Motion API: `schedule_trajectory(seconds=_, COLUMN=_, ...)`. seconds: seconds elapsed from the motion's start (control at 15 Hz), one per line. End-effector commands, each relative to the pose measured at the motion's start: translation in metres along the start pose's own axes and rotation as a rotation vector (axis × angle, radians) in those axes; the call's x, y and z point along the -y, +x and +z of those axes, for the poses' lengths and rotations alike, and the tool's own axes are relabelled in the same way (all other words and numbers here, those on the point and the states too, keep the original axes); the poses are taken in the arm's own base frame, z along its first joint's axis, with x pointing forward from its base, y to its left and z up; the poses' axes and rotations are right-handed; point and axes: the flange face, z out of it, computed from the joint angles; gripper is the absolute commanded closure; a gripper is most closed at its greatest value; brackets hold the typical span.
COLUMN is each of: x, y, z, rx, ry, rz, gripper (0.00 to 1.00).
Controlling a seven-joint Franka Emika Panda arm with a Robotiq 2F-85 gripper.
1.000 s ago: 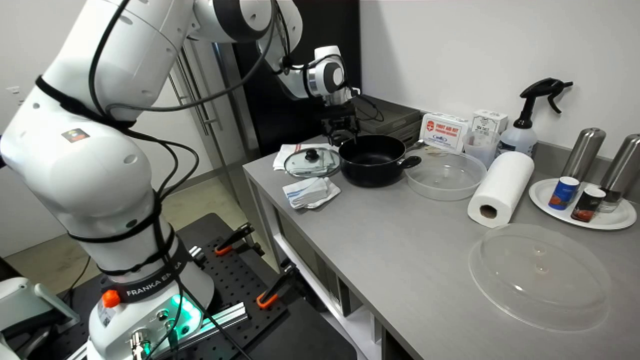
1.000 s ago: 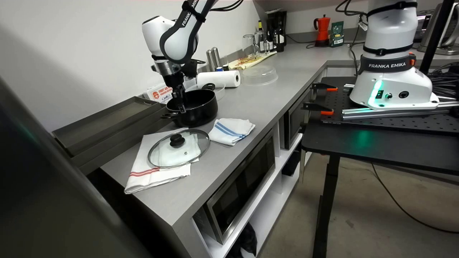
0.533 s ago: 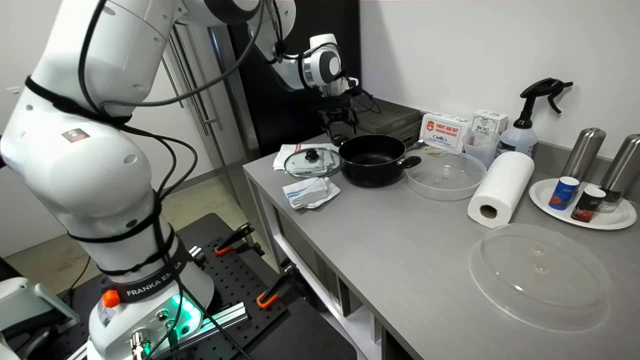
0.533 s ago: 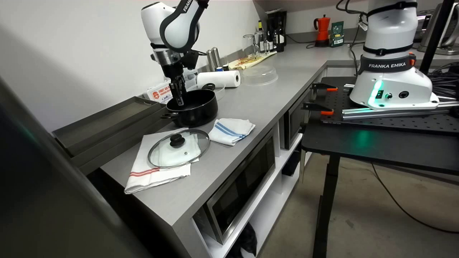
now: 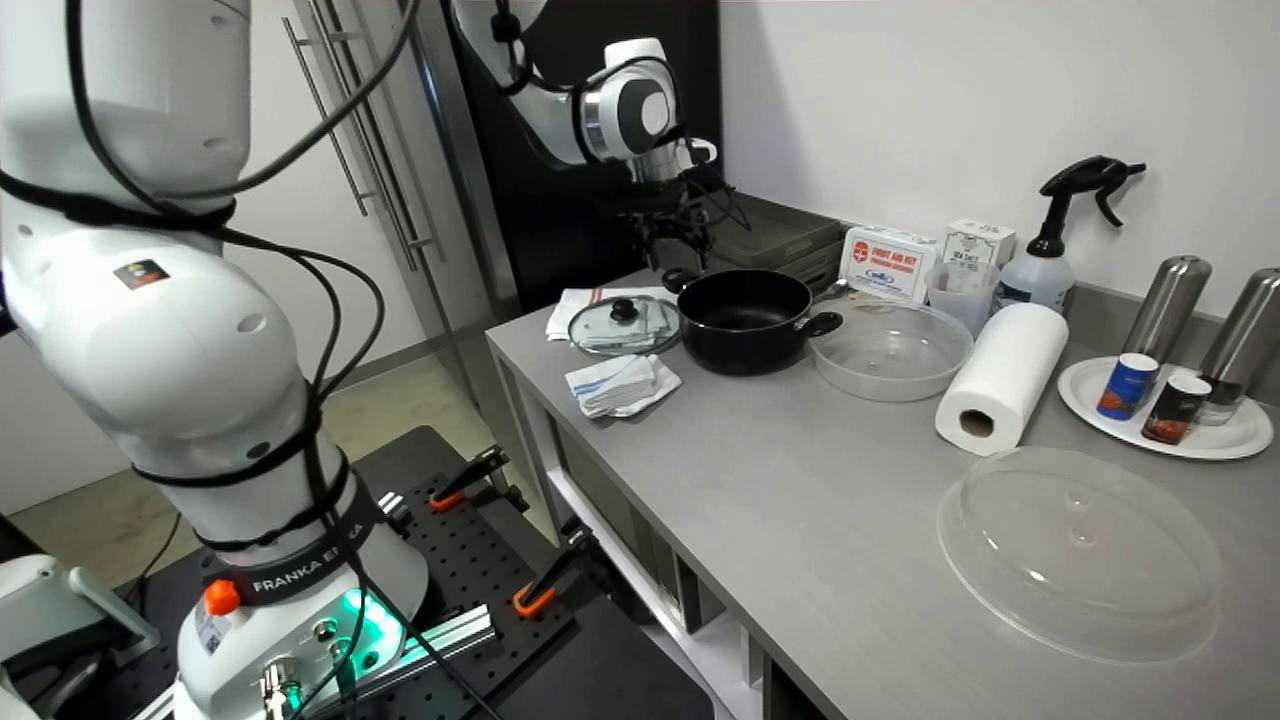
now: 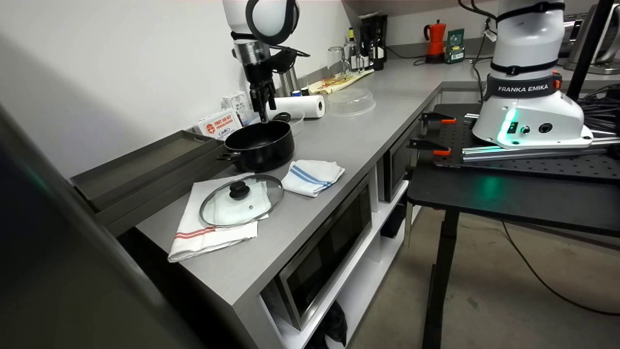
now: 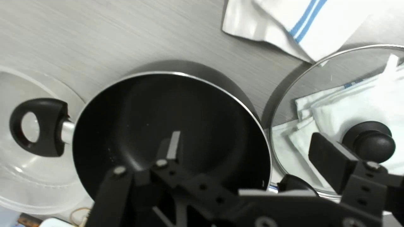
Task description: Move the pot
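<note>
Behind the grey surface point(image 5: 720, 500) rises a white wall point(image 5: 930, 100), and on that surface the black pot point(image 5: 745, 345) stands upright, its dark inside facing up. Above it I have my tool point(image 7: 245, 144), the fingers point(image 7: 329, 161) spread wide. Seen from my wrist, one finger crosses the pot's dark inside, the other shows against the glass lid point(image 7: 375, 146), and one handle point(image 7: 292, 182) of the pot is partly hidden by the tool. Whether either finger touches the pot's rim, I cannot tell.

The lid lies just beside the pot, resting on a white cloth with red stripes point(image 6: 208, 242). A folded cloth with blue stripes point(image 6: 315, 177) lies near the pot too. Opposite the lid, the pot's other handle point(image 7: 52, 132) reaches over the edge of a clear round bowl point(image 5: 890, 378). Farther from the pot, past that bowl, lies a paper towel roll point(image 5: 1010, 370), and well apart from the pot is a clear dome cover point(image 5: 1080, 575). Dark grey trays point(image 6: 145, 167) sit near the pot, by the wall.
</note>
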Motion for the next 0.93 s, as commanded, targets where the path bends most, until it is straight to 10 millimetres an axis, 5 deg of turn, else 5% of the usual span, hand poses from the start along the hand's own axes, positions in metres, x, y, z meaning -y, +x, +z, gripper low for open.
schedule_trajectory(seconds=0.0, x=-0.023, y=-0.064, z=-0.015, rx=-0.019, ry=0.025, rz=0.102, gripper=0.0)
schedule_trajectory(seconds=0.47, x=-0.068, y=-0.171, z=-0.019, rx=-0.064, ry=0.062, rz=0.267, gripper=0.0)
schedule_trajectory(seconds=0.87, x=-0.1, y=-0.228, z=-0.017, rx=-0.144, ry=0.076, rz=0.477, gripper=0.0)
